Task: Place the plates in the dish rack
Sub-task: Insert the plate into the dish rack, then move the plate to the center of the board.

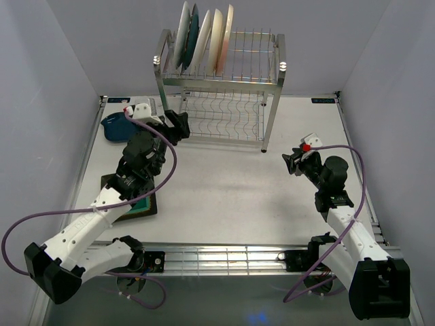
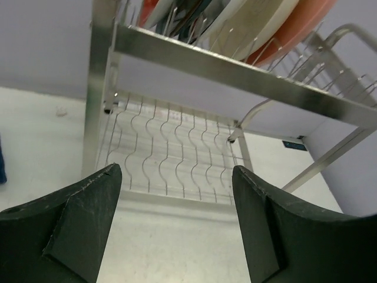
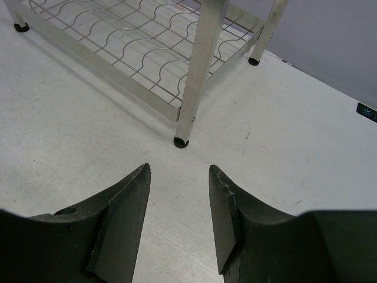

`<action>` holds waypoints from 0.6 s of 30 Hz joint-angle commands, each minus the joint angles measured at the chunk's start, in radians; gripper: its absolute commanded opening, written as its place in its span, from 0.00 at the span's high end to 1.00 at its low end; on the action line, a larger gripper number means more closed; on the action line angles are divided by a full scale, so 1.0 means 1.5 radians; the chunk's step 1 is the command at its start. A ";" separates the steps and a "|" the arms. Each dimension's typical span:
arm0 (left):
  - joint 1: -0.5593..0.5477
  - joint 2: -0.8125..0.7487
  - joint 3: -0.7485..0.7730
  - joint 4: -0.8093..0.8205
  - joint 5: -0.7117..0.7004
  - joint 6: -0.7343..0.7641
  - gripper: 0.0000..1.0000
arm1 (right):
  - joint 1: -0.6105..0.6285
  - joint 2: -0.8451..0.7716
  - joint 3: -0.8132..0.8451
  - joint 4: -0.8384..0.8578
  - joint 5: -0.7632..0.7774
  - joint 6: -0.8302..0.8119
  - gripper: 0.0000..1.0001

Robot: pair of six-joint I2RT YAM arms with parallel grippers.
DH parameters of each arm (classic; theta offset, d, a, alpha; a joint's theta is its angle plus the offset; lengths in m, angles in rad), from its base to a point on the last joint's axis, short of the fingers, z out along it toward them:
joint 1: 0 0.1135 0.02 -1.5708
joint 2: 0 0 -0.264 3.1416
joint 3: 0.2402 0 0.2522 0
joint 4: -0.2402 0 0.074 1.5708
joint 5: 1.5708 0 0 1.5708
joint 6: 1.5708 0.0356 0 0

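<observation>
**Most plates racked, both grippers empty**

The only writing in sight is on two small dark labels [image 1: 325,100] at the far left and far right of the table [image 1: 224,197], and it is too small to read.

The left gripper [image 2: 177,174] has its fingers [image 2: 76,224] spread wide. Nothing sits between them and they touch nothing. It hangs just in front of the left front post of the dish rack [image 1: 221,88], facing the lower shelf. The right gripper [image 3: 179,171] shows a moderate gap between its fingers, also empty, above bare table near the foot of the rack's right front post.

The rack is shiny steel wire, two tiers, and stands at the far middle of the table. On the left part of its upper tier, plates stand on edge in a row. Among them are a white plate [image 1: 182,34], a dark teal plate [image 1: 193,34], a cream plate [image 1: 216,37] and a pink plate [image 1: 228,30].

A small dark blue dish [image 1: 114,127] sits on the table left of the rack. A square green plate [image 1: 143,207] with a dark rim lies flat at the near left, partly under the left arm.
</observation>
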State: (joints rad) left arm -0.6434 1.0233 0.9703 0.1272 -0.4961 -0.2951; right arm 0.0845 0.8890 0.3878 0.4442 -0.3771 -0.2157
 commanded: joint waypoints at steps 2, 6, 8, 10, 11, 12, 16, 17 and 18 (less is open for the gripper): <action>0.003 -0.037 0.019 -0.216 -0.036 -0.098 0.13 | -0.003 -0.011 0.015 0.010 -0.009 -0.004 0.48; 0.002 -0.033 -0.001 -0.342 -0.079 -0.172 0.08 | -0.003 -0.001 0.025 -0.003 -0.013 -0.007 0.46; 0.003 -0.024 -0.019 -0.373 -0.118 -0.207 0.06 | -0.003 0.008 0.030 -0.006 -0.013 -0.006 0.46; 0.003 -0.009 -0.037 -0.410 -0.137 -0.227 0.04 | -0.003 0.011 0.031 -0.007 -0.012 -0.005 0.46; 0.003 -0.006 -0.044 -0.415 -0.142 -0.235 0.03 | -0.003 0.012 0.031 -0.007 -0.012 -0.005 0.46; 0.003 -0.003 -0.054 -0.422 -0.152 -0.238 0.03 | -0.003 0.012 0.031 -0.006 -0.012 -0.007 0.46; 0.003 0.020 -0.098 -0.443 -0.180 -0.261 0.02 | -0.003 0.016 0.032 -0.005 -0.011 -0.008 0.46; 0.003 0.035 -0.105 -0.448 -0.191 -0.268 0.02 | -0.003 0.016 0.032 -0.006 -0.011 -0.008 0.46; 0.003 0.042 -0.111 -0.462 -0.211 -0.285 0.02 | -0.003 0.016 0.032 -0.007 -0.011 -0.008 0.46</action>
State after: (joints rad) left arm -0.6426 1.0668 0.8291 -0.4870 -0.7166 -0.6514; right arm 0.0845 0.9104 0.3908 0.4141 -0.3885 -0.2169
